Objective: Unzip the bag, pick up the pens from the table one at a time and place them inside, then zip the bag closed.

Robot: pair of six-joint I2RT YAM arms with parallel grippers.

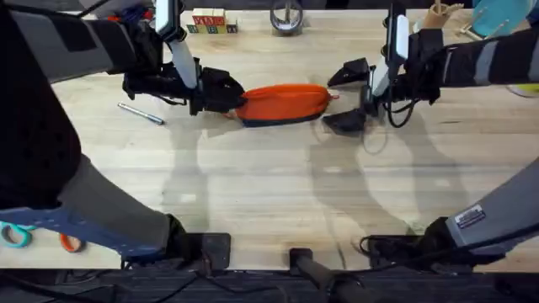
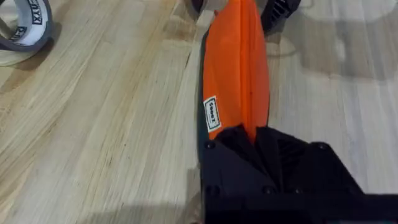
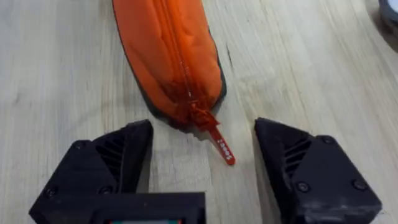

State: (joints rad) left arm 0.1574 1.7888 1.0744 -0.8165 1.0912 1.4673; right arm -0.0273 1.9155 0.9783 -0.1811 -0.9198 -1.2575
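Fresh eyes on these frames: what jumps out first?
The orange bag lying lengthwise mid-table, pinned at one end by the left tool, which is shut on its fabric. At the other end the right tool sits open, fingers either side of the small orange zipper pull, zip still closed. A silver pen lies on the table beyond the left arm, untouched.

The light is bright and even and comes from above. Soft, pale shadows of the arms lie on the table (image 1: 269,194) near its middle. The arm parts close under the overhead camera look large, dark and blurred at the near corners.
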